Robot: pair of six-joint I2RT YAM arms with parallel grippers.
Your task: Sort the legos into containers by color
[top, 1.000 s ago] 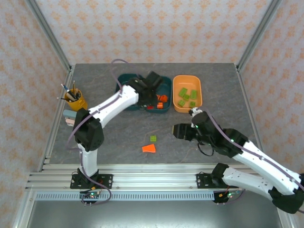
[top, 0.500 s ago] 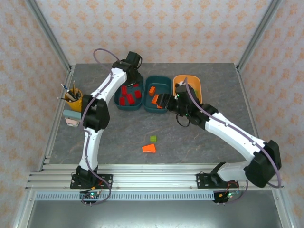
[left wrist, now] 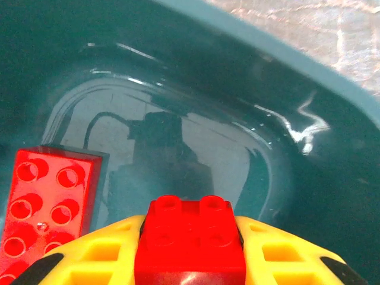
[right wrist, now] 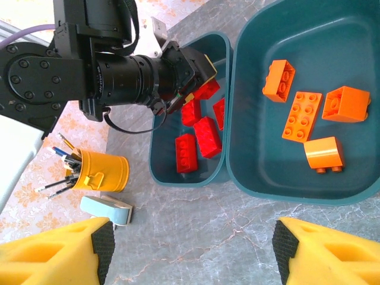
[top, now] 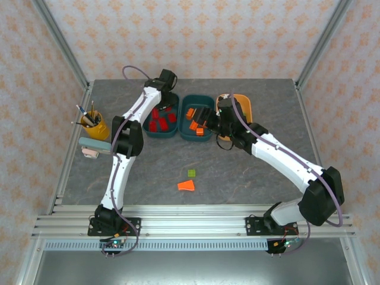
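Two dark teal containers sit side by side. In the left one (top: 148, 127) lie several red legos (right wrist: 199, 133). My left gripper (top: 162, 98) hangs low over that tray's far end, shut on a small red brick (left wrist: 190, 237); another red brick (left wrist: 47, 208) lies just left of it. The middle tray (right wrist: 255, 172) holds several orange bricks (right wrist: 303, 116). Above its near edge my right gripper (right wrist: 193, 249) stands open and empty. The orange tray (top: 246, 104) is largely hidden behind my right arm. A light green brick (top: 192, 173) and an orange wedge (top: 186, 186) lie on the table.
A yellow-orange cup of pens (top: 95, 124) stands at the left edge, with a pale blue block (top: 95, 145) beside it. The grey marbled table (top: 249, 172) spreads in front of the trays.
My left arm has swung from the middle tray to the far end of the left tray. My right arm has moved from the front right of the table to the middle tray.
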